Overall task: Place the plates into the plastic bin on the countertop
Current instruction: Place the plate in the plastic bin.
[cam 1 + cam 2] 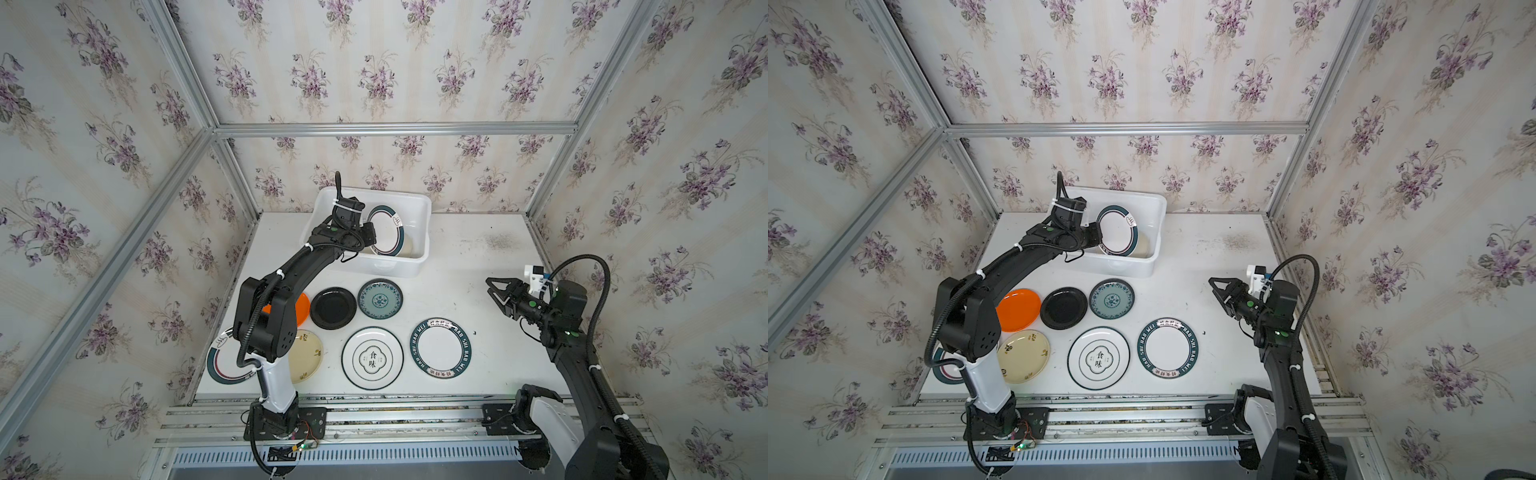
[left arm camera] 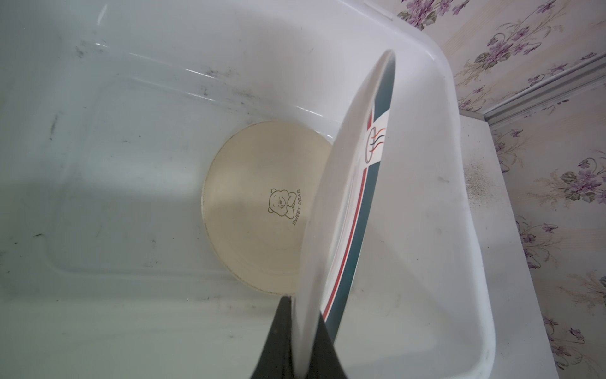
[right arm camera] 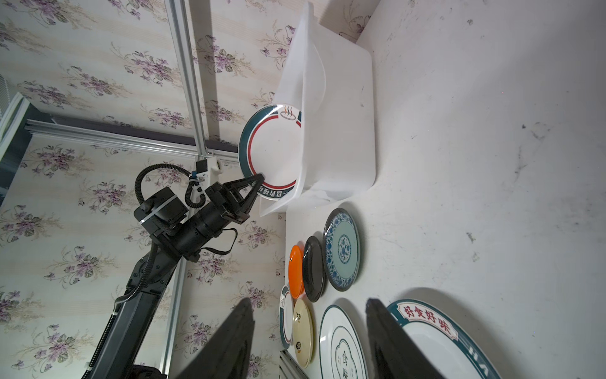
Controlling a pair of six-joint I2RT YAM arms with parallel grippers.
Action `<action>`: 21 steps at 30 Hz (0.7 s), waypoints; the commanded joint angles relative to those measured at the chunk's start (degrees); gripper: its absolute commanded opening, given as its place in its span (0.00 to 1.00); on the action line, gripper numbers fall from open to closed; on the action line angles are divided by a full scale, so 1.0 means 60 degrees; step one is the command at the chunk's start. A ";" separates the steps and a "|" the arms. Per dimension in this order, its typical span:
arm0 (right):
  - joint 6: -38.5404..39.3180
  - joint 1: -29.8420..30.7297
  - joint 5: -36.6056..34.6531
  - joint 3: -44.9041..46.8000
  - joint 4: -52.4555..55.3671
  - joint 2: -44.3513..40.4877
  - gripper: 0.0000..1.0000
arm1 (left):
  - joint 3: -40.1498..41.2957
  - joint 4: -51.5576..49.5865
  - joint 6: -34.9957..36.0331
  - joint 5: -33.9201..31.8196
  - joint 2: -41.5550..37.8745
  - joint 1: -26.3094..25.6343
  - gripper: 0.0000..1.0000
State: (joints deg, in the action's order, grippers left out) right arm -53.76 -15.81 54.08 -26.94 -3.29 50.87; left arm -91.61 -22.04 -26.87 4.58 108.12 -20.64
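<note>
My left gripper [image 2: 303,305] is shut on the rim of a white plate with a teal rim [image 2: 344,197], holding it on edge inside the plastic bin [image 1: 386,266] at the back of the countertop [image 1: 457,257]. A cream plate [image 2: 255,203] lies flat on the bin's floor beneath it. In front of the bin lie orange [image 1: 1017,309], black [image 1: 332,307], teal-patterned [image 1: 380,299], cream [image 1: 1023,355], Chinese-character [image 1: 372,358] and teal-rimmed [image 1: 440,348] plates. My right gripper [image 1: 492,289] hovers open and empty at the right.
Another teal-rimmed plate [image 1: 222,361] lies at the front left, partly hidden under my left arm [image 1: 266,307]. Aluminium rails [image 1: 374,409] run along the front edge. Wallpapered walls enclose three sides. A dark stain [image 1: 496,241] marks the countertop right of the bin.
</note>
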 commanded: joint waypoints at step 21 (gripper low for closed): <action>0.0584 0.0010 -0.0269 -0.0403 0.0444 0.0413 0.57 | -0.0419 -0.0135 0.0134 0.0715 0.1174 -0.0002 0.28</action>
State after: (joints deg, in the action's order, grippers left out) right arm -51.40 -15.81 52.71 -28.45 -0.38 53.41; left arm -93.69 -21.39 -26.59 8.05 114.65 -20.64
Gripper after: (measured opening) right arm 0.571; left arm 0.265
